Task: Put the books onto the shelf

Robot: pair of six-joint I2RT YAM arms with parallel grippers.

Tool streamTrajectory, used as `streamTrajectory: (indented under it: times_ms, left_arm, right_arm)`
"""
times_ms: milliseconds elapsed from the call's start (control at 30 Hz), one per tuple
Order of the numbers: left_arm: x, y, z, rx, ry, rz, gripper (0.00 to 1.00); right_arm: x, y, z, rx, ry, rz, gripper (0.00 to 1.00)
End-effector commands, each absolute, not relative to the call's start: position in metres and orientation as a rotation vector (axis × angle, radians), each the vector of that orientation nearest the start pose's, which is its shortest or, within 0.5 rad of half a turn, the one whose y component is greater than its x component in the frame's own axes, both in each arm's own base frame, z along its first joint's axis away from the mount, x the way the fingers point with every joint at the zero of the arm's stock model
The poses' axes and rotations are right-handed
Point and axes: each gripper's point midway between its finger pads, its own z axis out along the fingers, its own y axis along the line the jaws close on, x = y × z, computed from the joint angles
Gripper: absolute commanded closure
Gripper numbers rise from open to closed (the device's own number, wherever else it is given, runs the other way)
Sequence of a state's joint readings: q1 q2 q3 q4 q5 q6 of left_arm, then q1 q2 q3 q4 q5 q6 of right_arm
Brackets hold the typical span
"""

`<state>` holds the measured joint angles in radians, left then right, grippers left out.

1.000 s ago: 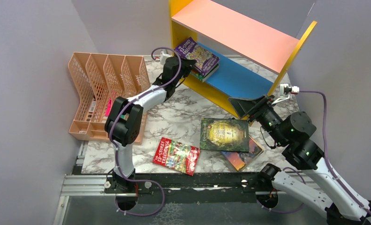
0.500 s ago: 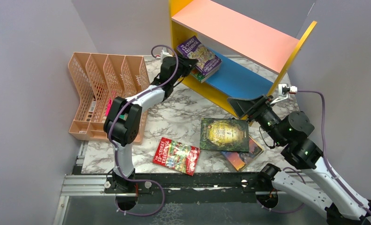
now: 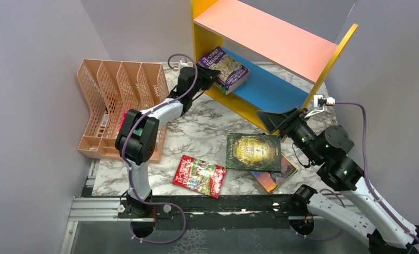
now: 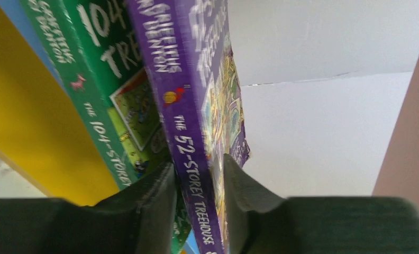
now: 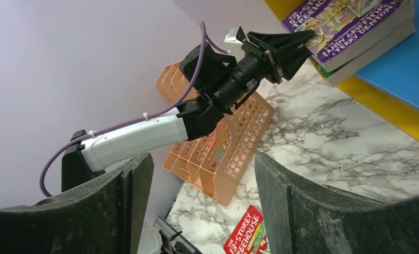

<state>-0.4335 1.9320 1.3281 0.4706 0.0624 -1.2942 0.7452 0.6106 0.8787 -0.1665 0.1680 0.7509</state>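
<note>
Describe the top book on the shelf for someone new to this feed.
Find the yellow-sided shelf at the back; on its blue lower board, left end, two books lie stacked. It's the upper one, the purple 52-Storey Treehouse, lying on a green book.

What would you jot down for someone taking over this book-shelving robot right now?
Left gripper: jaws opening around the purple 52-Storey Treehouse book, lying on the green 104-Storey book on the shelf's blue lower board.
Right gripper: open, empty, beside the shelf front.
Done: two books shelved.
To do: finish releasing the purple one; shelve the red 13-Storey Treehouse book, the dark green-gold book and the book half under it, all on the marble table.
</note>
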Motion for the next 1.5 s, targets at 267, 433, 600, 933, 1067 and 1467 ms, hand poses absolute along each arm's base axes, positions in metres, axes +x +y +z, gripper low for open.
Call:
streamTrajectory:
  times_ms: [267, 433, 600, 933, 1067, 1467]
  left_arm:
    - [0.521, -0.243, 0.255, -0.8, 1.761, -0.999, 0.34]
    - [0.515, -0.238, 0.247, -0.765, 1.808, -0.935, 0.17]
    - [0.51, -0.255, 0.237, -0.681, 1.859, -1.002, 0.06]
    - [0.502, -0.296, 0.224, -0.597, 1.903, -1.102, 0.04]
    - [0.501, -0.304, 0.218, -0.601, 1.915, -1.114, 0.07]
    - [0.5, -0.316, 0.22, -0.624, 1.9, -1.185, 0.23]
  right_arm:
    - [0.218, 0.197, 0.354, 0.14, 1.659, 1.017, 0.26]
    - [0.226, 0.209, 0.332, 0.128, 1.736, 0.996, 0.26]
    - [0.231, 0.214, 0.317, 0.139, 1.781, 0.981, 0.26]
    - [0.232, 0.215, 0.31, 0.151, 1.8, 0.976, 0.27]
    - [0.232, 0.213, 0.309, 0.156, 1.801, 0.97, 0.27]
    - [0.233, 0.212, 0.305, 0.162, 1.809, 0.957, 0.27]
